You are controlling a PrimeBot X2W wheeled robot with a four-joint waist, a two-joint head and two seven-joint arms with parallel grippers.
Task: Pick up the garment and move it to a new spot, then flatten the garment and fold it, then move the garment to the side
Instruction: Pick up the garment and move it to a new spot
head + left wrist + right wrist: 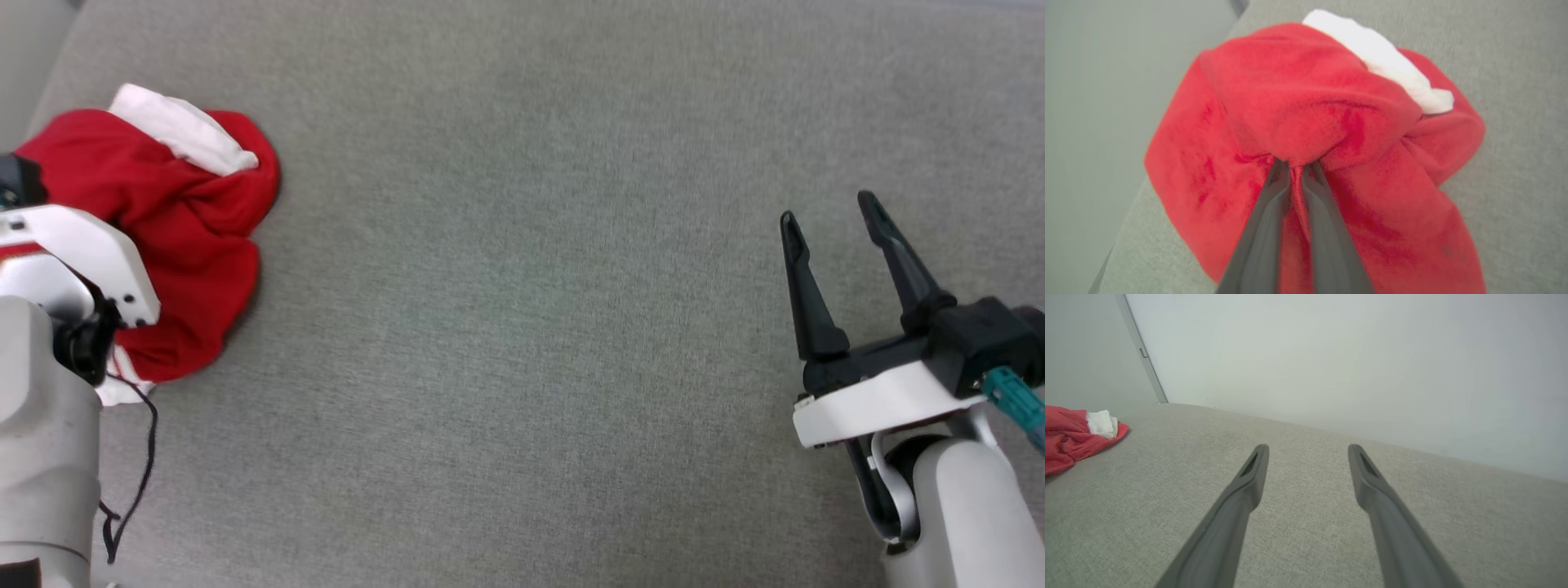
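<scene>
Shirt (196,220) bunched at far left of tabletop (531,343), right at left edge. Left tool (1297,163) pinched shut on red fold mid-heap. Right tool (826,206) spread wide, nothing held, well apart at right.

Risk: only thin fold gripped. Cloth may be pulled free on lift, or slack dragged over edge.

Wide bare room offered centre and right.

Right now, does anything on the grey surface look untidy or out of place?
Yes. The shirt lies crumpled in a heap at the left edge of the grey surface, one white sleeve poking out on top. The left gripper is shut on a red fold. A thin black cable hangs loose beside the left arm.
</scene>
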